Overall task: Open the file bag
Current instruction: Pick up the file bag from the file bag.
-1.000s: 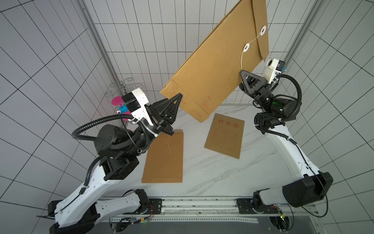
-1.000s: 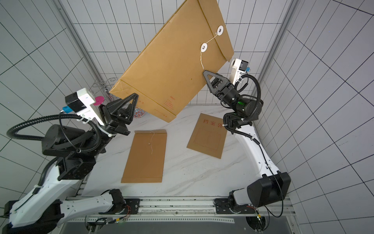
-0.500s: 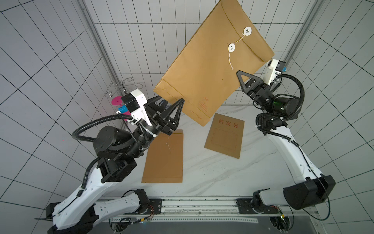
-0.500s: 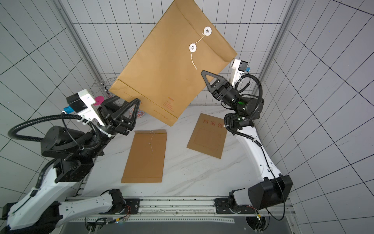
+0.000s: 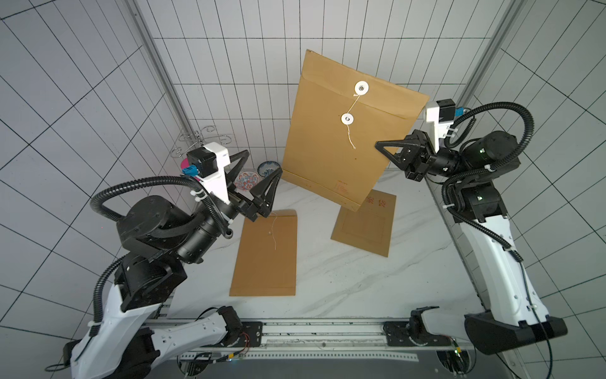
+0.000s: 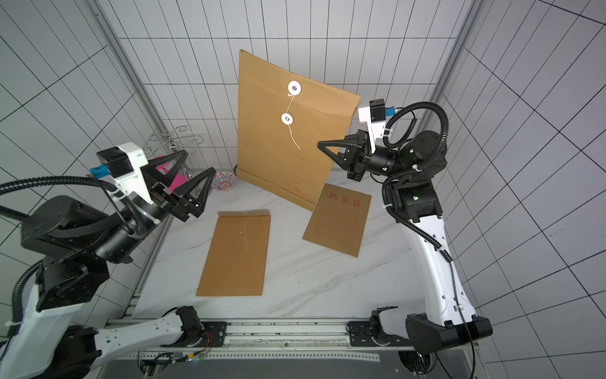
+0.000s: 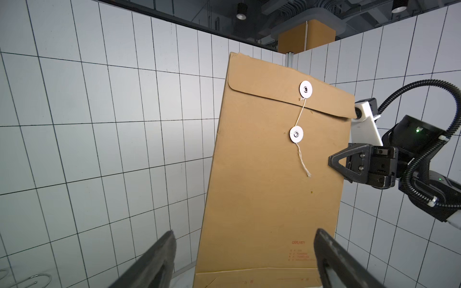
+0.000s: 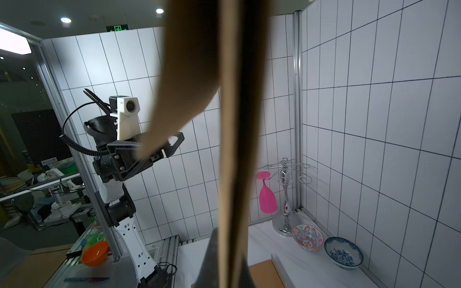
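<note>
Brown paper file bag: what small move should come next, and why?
Probably bring the open left gripper to the thin white string's loose tail and pinch it. The right gripper, shut on the brown paper file bag's edge, holds it upright; the string joins both white discs, keeping the flap closed.

The file bag point(image 5: 347, 137) hung upright above the table point(image 5: 328, 279), its stringed face bare and reachable. At one side edge of the bag the right gripper point(image 5: 379, 144) was clamped, and its arm blocked that side. Off the bag's opposite side the left gripper point(image 5: 263, 161) stood apart, jaws spread wide, with open air between. Under the bag's lower corner lay a printed envelope point(image 5: 364, 223); a plain envelope point(image 5: 265, 256) lay further out. Behind the bag, a red bowl point(image 8: 308, 238), a blue bowl point(image 8: 343, 251), a chrome rack point(image 8: 285, 194) and a pink glass point(image 8: 267, 199) crowded the wall corner.
</note>
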Robot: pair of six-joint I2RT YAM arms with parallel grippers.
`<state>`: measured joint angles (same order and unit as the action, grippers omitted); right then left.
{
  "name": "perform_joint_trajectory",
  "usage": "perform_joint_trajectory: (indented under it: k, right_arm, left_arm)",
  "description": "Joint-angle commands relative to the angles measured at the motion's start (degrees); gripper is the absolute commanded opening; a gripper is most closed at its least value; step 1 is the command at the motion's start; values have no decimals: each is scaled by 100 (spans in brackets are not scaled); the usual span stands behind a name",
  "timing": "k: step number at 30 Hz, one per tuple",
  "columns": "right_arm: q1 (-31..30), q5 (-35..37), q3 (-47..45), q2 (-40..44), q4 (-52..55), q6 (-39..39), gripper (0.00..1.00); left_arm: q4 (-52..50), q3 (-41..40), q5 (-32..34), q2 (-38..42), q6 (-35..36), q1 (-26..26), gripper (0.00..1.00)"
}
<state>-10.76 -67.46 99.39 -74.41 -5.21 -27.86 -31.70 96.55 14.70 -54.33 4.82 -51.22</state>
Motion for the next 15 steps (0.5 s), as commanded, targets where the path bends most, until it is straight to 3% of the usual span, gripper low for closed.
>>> perform_joint_trajectory:
  k: [1, 4, 11, 15]
  right_arm:
    - [122, -595, 438, -28, 715, 758, 0]
    - [183, -741, 523, -93, 889, 837, 0]
    - [201, -337, 853, -97, 2801, 2255, 0]
    - [197, -164, 1044, -57, 3577, 2831, 0]
  left_arm:
    - [-709, 235, -233, -245, 216, 89, 87]
    - [-706, 309, -979, -450, 33, 470, 87]
    - [603, -245, -4600, -750, -1325, 2920, 95]
    - [1258, -481, -5439, -914, -1520, 3197, 95]
